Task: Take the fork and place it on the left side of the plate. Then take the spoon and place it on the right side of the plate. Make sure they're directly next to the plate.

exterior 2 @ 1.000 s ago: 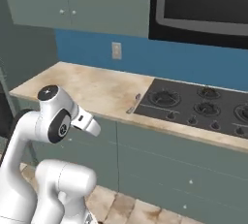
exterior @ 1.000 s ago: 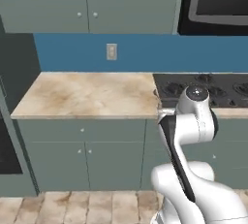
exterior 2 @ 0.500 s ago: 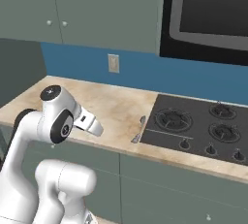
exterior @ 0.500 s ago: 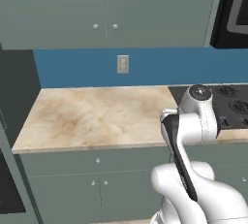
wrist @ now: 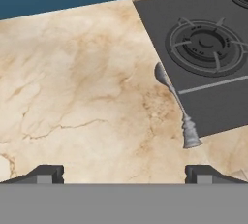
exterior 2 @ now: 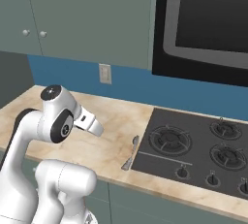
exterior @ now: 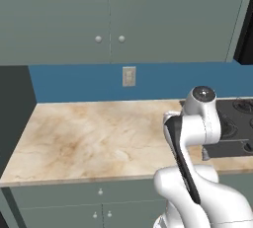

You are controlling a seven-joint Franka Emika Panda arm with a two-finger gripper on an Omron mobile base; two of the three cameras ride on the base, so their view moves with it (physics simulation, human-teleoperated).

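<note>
The spoon (wrist: 175,105) lies on the beige counter (wrist: 72,97), right against the left edge of the black cooktop (wrist: 208,72); its rounded bowl points toward the wall and its flared handle end toward the counter's front. It also shows in the right base view as the spoon (exterior 2: 131,152). My gripper (wrist: 123,175) hovers above the counter, in front of the spoon and to its left. It is open and holds nothing; one dark fingertip (wrist: 46,173) stands far from the other. The fork and the plate are out of view.
The cooktop (exterior 2: 193,145) has several burners and front knobs. A black microwave (exterior 2: 208,19) hangs above it. A wall outlet (exterior: 128,76) sits on the blue backsplash under grey cabinets (exterior: 108,19). The counter (exterior: 89,138) stretches wide to the left.
The whole picture has shifted in both base views: the base has driven closer to the counter, with the cameras. The arm keeps its pose and the gripper stays open.
</note>
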